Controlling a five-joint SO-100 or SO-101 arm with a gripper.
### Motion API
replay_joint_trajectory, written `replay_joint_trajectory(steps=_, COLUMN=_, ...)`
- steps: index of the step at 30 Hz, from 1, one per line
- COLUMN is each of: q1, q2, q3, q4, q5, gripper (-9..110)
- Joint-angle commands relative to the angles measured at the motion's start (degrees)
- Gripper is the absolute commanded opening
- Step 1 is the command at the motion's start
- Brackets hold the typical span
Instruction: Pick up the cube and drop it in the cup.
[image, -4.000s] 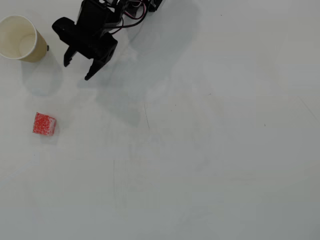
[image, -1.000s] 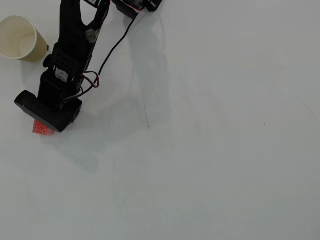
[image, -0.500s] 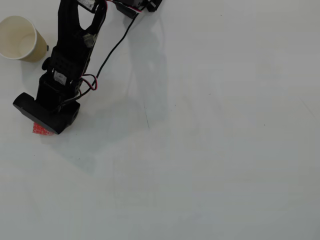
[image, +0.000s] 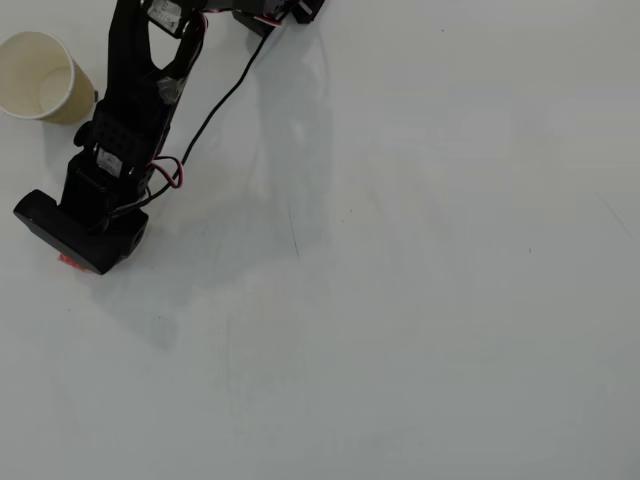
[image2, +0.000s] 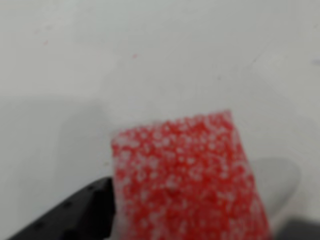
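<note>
The pincer (image2: 190, 235) has come down over the cube (image2: 187, 175), now between its fingers, though I cannot tell if it pinches yet.

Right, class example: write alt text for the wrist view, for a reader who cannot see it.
A red cube speckled with white fills the lower middle of the blurred close-up, resting on a plain white table. A black gripper finger sits right beside its lower left side, and a dark corner shows at the bottom right edge.
</note>
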Motion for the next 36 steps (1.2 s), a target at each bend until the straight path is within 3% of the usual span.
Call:
replay_joint_trajectory(steps=1, q1=1.0, q2=2.4, q3=-8.5, q4=-2.2, q5=-0.6, gripper=35)
replay_joint_trajectory(steps=12, q1=1.4, q2=1.4, q3=-9.5, q4=-1.8, q5=-0.6, gripper=33)
replay_joint_trajectory(steps=26, q1=3.3, q2=2.3, q3=-10.0, q4=6.6, q5=-0.3, gripper=1)
replay_joint_trajectory(steps=36, q1=3.5, q2=2.3, q3=-10.1, q4=8.1, q5=-0.1, gripper=0)
